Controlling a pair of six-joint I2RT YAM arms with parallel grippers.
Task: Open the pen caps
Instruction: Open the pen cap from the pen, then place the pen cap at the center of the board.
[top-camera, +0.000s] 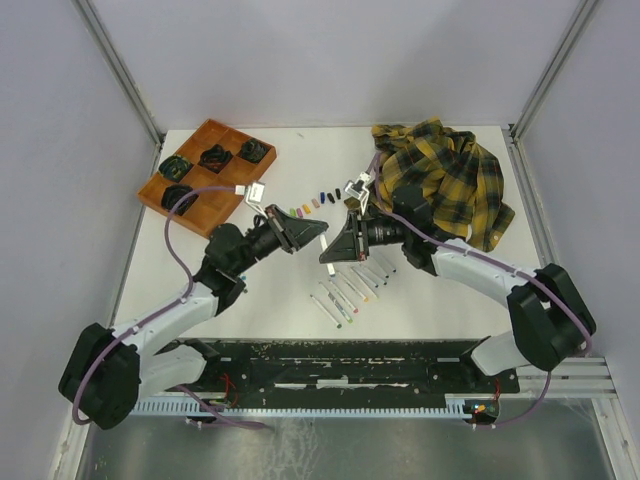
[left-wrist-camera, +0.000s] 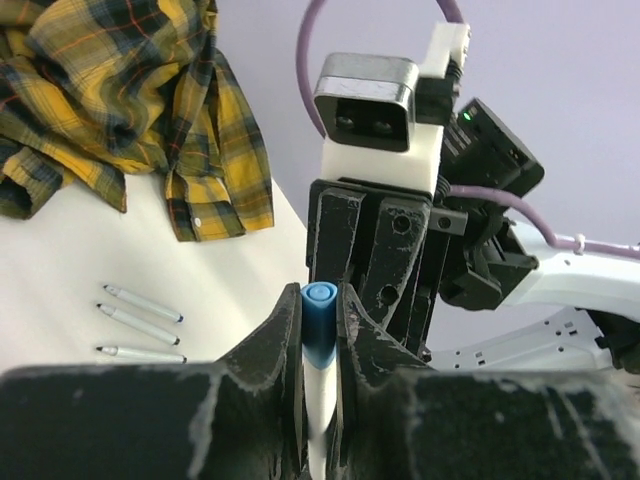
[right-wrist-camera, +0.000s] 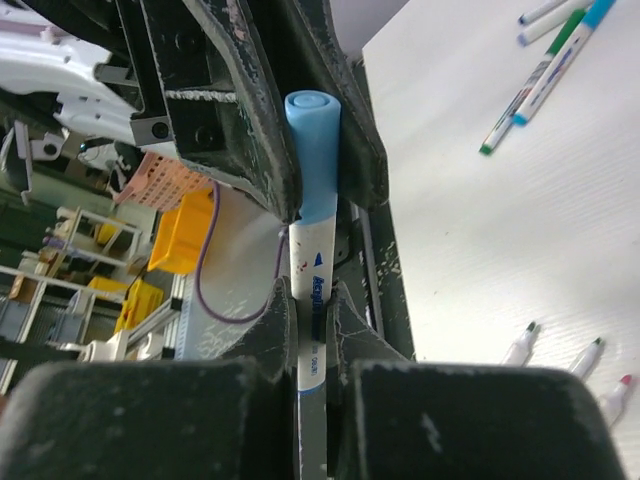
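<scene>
- Left end effector: clamped on the blue cap, which sits between its two fingers; the arm reaches in from the left, well above the surface
- Right end effector: clamped on the white barrel of the same marker, just below the cap; the arm reaches in from the right, so the two end effectors meet nose to nose over the middle of the surface
- Key relation: the marker's long axis runs from one grip into the other, with the cap end in the left grip and the barrel in the right; the cap is seated on the barrel, not yet off
- Coming move, as judged: a straight pull apart along that axis, without bending the marker
- Loose caps lie in a row just behind the end effectors; other markers lie just in front
</scene>
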